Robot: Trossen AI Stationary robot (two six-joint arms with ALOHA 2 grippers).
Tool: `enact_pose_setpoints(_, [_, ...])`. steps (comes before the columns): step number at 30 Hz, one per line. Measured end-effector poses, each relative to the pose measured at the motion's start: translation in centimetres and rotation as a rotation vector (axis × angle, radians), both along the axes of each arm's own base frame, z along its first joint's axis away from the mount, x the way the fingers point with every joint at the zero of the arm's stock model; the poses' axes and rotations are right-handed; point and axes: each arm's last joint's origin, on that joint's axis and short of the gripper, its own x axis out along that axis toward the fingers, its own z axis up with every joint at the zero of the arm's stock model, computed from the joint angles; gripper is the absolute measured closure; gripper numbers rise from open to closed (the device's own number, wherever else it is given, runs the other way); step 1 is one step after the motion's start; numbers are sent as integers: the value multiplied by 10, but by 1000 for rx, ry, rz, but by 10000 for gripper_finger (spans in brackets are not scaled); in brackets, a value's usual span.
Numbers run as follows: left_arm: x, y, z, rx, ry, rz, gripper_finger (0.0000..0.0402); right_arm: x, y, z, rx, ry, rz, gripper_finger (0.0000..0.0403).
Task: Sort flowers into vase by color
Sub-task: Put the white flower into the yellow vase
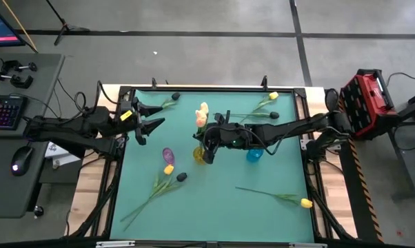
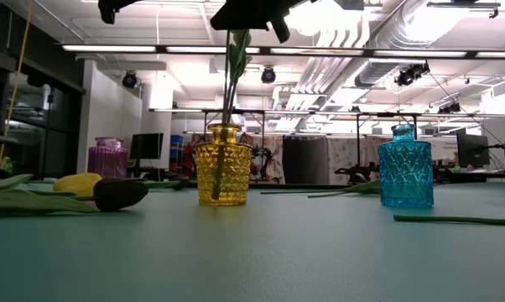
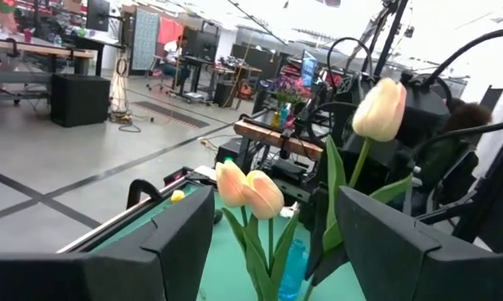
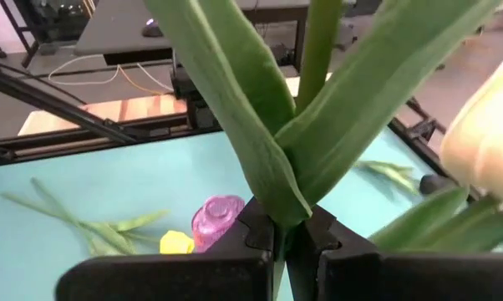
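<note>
While the right gripper (image 1: pixel 209 140) hangs over the yellow vase (image 1: pixel 200 156) near the centre of the high view, its fingers (image 4: pixel 260 230) are pinched almost fully together on the green stem of a cream-peach tulip (image 1: pixel 203 114), whose lower stem already stands inside the vase in the low view. 2 more cream-peach heads show beside it in the left wrist view. To finish this placement well, the stem should probably be lowered straight down until it bears on the vase, then released with a small, slow opening so the vase is not tipped. The left gripper (image 1: pixel 147 116) waits at the upper left of the bench (image 1: pixel 221 200), fingers spread wide and holding nothing. A blue vase (image 1: pixel 254 155) stands just right of the yellow one; a purple vase (image 1: pixel 168 155) stands to its left. Loose tulips lie unsorted: a yellow one (image 1: pixel 305 202) at lower right, yellow and black heads at upper right, and yellow and black heads at lower left.
</note>
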Motion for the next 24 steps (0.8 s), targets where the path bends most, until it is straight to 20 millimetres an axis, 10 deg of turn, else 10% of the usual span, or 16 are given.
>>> enact_pose_setpoints(7, [0,1,0,7,3,21,165,-4,0,-3,79,35,-11,378])
enact_pose_setpoints(24, [0,1,0,48,19,24,165,-30,-3,11,145,158,47,81])
